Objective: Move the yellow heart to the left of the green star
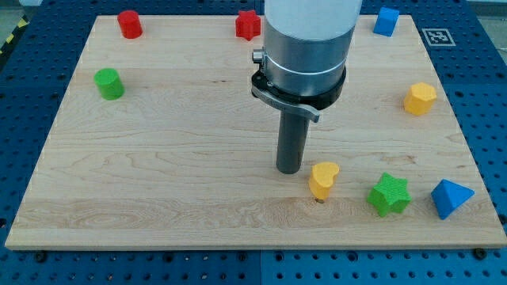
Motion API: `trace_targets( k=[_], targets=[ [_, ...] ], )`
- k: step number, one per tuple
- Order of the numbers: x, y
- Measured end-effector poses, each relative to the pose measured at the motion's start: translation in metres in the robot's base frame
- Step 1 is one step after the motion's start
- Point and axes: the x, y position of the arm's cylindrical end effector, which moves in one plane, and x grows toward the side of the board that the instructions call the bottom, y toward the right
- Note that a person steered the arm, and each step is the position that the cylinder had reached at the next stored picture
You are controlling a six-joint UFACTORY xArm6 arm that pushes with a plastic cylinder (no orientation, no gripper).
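The yellow heart (322,180) lies on the wooden board near the view's bottom, right of centre. The green star (389,194) sits to its right with a clear strip of board between them. My tip (288,169) rests on the board just left of the heart and slightly above it in the view, with a small gap between them.
A blue triangular block (450,197) lies right of the green star. A yellow hexagon (420,98) is at the right edge. A blue cube (386,20), a red star (248,24) and a red cylinder (130,24) line the top. A green cylinder (108,83) is at left.
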Motion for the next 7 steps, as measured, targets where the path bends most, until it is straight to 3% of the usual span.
trace_targets(
  k=[7],
  targets=[
    [0.020,0.042]
  ],
)
